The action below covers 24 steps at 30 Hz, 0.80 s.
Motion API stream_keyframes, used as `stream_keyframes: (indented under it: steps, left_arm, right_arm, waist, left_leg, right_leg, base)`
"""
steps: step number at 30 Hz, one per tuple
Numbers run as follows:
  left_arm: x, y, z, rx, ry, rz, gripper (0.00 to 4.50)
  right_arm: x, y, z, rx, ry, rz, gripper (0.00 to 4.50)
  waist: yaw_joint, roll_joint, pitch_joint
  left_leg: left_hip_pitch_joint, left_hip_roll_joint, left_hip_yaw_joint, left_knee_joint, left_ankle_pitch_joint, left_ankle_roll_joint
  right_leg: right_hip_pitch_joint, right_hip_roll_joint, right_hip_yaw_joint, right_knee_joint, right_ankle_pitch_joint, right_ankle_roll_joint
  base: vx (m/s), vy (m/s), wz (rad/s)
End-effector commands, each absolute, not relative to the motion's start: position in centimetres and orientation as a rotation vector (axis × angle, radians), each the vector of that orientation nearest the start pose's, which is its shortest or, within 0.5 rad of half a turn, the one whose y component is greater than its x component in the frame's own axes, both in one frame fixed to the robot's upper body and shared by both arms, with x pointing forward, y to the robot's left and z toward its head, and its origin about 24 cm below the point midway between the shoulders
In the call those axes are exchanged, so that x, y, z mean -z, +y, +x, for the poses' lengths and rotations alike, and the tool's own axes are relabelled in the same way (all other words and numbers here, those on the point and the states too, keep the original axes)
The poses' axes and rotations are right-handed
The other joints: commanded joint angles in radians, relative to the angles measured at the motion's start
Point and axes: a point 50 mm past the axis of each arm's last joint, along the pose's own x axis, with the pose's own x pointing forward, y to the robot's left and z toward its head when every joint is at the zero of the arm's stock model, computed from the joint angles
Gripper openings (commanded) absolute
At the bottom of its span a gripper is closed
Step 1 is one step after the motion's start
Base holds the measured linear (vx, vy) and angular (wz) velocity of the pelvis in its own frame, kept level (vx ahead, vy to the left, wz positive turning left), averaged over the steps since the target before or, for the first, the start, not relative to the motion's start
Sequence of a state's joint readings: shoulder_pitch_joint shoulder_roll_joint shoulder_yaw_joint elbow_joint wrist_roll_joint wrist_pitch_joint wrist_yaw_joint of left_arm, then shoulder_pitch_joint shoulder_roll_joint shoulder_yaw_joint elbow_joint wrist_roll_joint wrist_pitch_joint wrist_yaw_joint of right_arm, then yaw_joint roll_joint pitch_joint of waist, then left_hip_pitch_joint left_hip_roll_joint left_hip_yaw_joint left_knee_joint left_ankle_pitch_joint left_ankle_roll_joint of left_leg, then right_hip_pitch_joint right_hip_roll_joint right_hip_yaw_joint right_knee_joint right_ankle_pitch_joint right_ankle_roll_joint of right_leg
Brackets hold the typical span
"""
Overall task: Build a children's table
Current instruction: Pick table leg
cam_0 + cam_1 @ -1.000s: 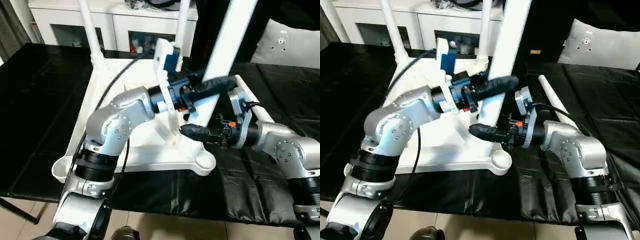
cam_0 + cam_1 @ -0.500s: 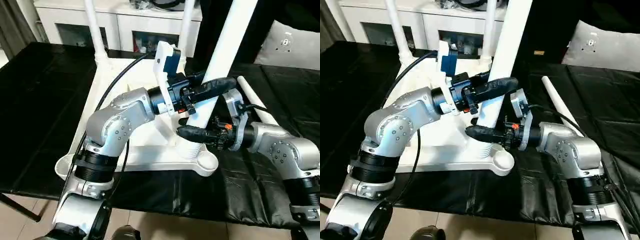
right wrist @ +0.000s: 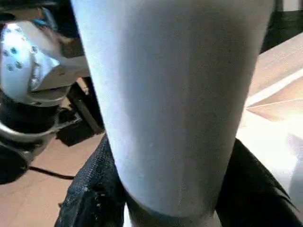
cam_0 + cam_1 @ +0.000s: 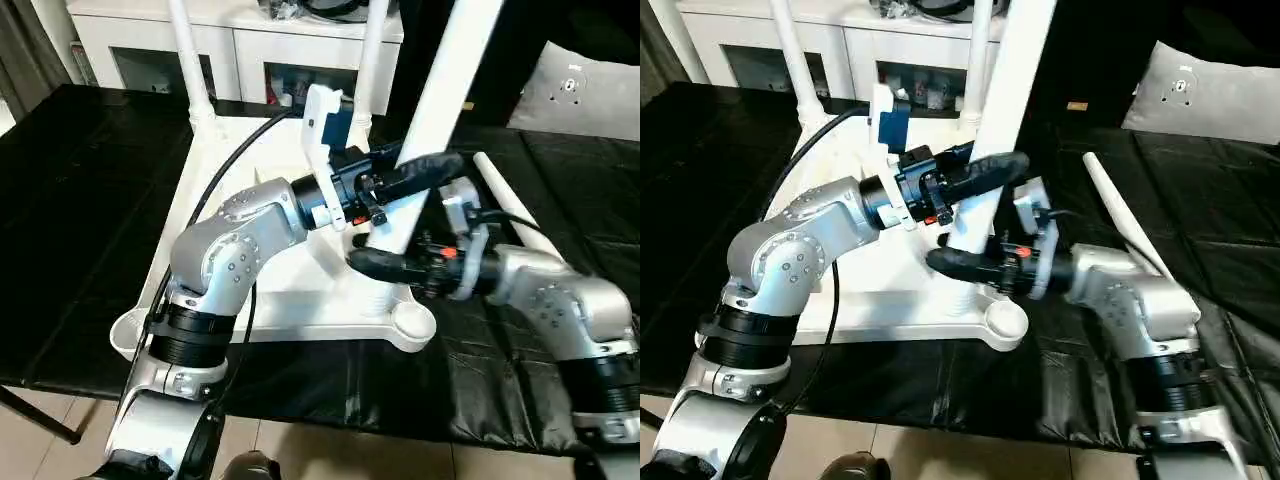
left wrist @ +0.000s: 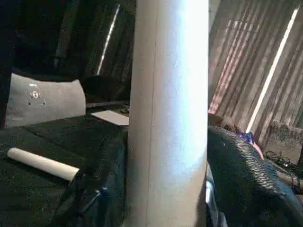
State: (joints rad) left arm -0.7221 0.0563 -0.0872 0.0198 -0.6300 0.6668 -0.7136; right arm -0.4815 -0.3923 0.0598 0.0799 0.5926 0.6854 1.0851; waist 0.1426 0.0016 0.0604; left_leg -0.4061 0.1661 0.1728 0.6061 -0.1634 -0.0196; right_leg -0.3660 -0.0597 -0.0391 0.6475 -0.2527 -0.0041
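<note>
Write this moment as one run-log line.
step: seating long white tapered tube leg | left gripper: holding | right gripper: holding | socket: near right corner of white plastic tabletop

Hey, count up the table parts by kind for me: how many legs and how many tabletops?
Legs standing in far sockets: 2
Leg held by both pincers: 1
Leg lying loose: 1
Tabletop: 1
Total: 5

White tabletop [image 4: 250,250] lies underside up; a white leg [image 4: 425,120] stands tilted in its near corner.
</note>
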Motion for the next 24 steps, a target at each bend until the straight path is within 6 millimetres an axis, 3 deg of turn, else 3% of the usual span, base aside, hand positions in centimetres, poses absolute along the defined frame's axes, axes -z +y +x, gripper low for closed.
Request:
stream_keyframes:
  steps: [1, 3, 4, 8, 11, 12, 14, 17, 21, 24]
  left_arm:
    - [-20.2, 1.1, 28.8, 1.436, -0.053, -0.334, 2.97]
    - [-20.0, 0.6, 28.3, 1.464, -0.049, -0.313, 3.09]
    - [-19.9, 0.4, 28.1, 1.464, -0.053, -0.298, 3.39]
    - [-19.7, 0.2, 28.1, 1.457, -0.053, -0.297, 3.5]
    - [-19.6, 0.1, 27.9, 1.467, -0.048, -0.303, 3.93]
    - [-19.6, 0.0, 27.7, 1.472, -0.043, -0.319, 3.95]
    - [-19.5, -0.2, 27.6, 1.474, -0.04, -0.334, 4.09]
    - [-19.5, 0.0, 28.0, 1.435, -0.059, -0.323, 4.4]
    - [-19.7, 0.4, 28.2, 1.421, -0.08, -0.337, 4.48]
    - [-20.3, 1.2, 27.8, 1.439, -0.137, -0.431, 4.5]
  right_arm:
    - [-11.6, -13.6, 30.1, -1.199, 0.252, 0.254, 1.95]
    - [-11.3, -13.4, 30.8, -1.114, 0.218, 0.238, 1.95]
    - [-11.2, -13.3, 31.0, -1.084, 0.204, 0.224, 1.95]
    - [-11.1, -13.1, 31.4, -1.047, 0.218, 0.257, 1.95]
    - [-10.9, -13.0, 31.4, -1.027, 0.223, 0.243, 1.95]
    - [-10.7, -12.8, 31.4, -1.023, 0.218, 0.225, 1.95]
    - [-10.4, -12.7, 31.5, -1.01, 0.213, 0.203, 1.95]
    - [-10.3, -12.8, 31.7, -0.965, 0.177, 0.218, 1.95]
    - [-10.3, -12.9, 31.8, -0.944, 0.174, 0.213, 1.95]
    - [-10.0, -13.1, 31.8, -0.943, 0.165, 0.203, 1.95]
  waist:
    - [-0.003, -0.013, -0.079]
    - [-0.004, -0.011, -0.078]
    - [-0.007, -0.012, -0.077]
    - [-0.008, -0.01, -0.077]
    - [-0.006, -0.01, -0.077]
    - [-0.005, -0.002, -0.077]
    - [-0.007, -0.006, -0.077]
    - [-0.007, -0.004, -0.076]
    - [-0.008, -0.004, -0.076]
    - [-0.007, -0.01, -0.075]
  left_leg:
    - [0.03, 0.063, -0.02, -0.055, -0.041, 0.048]
    - [0.031, 0.064, -0.02, -0.056, -0.051, 0.04]
    - [0.03, 0.063, -0.02, -0.058, -0.061, 0.034]
    - [0.033, 0.064, -0.021, -0.06, -0.072, 0.026]
    - [0.033, 0.064, -0.021, -0.06, -0.072, 0.026]
    - [0.032, 0.065, -0.022, -0.06, -0.071, 0.022]
    - [0.032, 0.065, -0.022, -0.061, -0.079, 0.016]
    - [0.032, 0.064, -0.022, -0.062, -0.097, 0.013]
    - [0.033, 0.065, -0.022, -0.063, -0.094, 0.012]
    - [0.031, 0.064, -0.021, -0.063, -0.093, 0.016]
  right_leg:
    - [0.039, -0.088, 0.039, -0.066, 0.104, -0.241]
    - [0.036, -0.09, 0.039, -0.067, 0.088, -0.241]
    - [0.036, -0.09, 0.039, -0.069, 0.075, -0.236]
    - [0.037, -0.087, 0.04, -0.07, 0.07, -0.23]
    - [0.037, -0.087, 0.04, -0.07, 0.077, -0.226]
    - [0.036, -0.089, 0.04, -0.068, 0.08, -0.226]
    - [0.037, -0.088, 0.04, -0.069, 0.082, -0.225]
    - [0.037, -0.089, 0.041, -0.073, 0.072, -0.222]
    - [0.037, -0.087, 0.041, -0.072, 0.076, -0.22]
    - [0.038, -0.09, 0.04, -0.071, 0.074, -0.227]
  base:
    - [0.0, 0.0, 0.0]
    - [0.0, 0.0, 0.0]
    - [0.0, 0.0, 0.0]
    - [0.0, 0.0, 0.0]
    - [0.0, 0.0, 0.0]
    - [0.0, 0.0, 0.0]
    - [0.0, 0.0, 0.0]
    - [0.0, 0.0, 0.0]
    - [0.0, 0.0, 0.0]
    - [0.0, 0.0, 0.0]
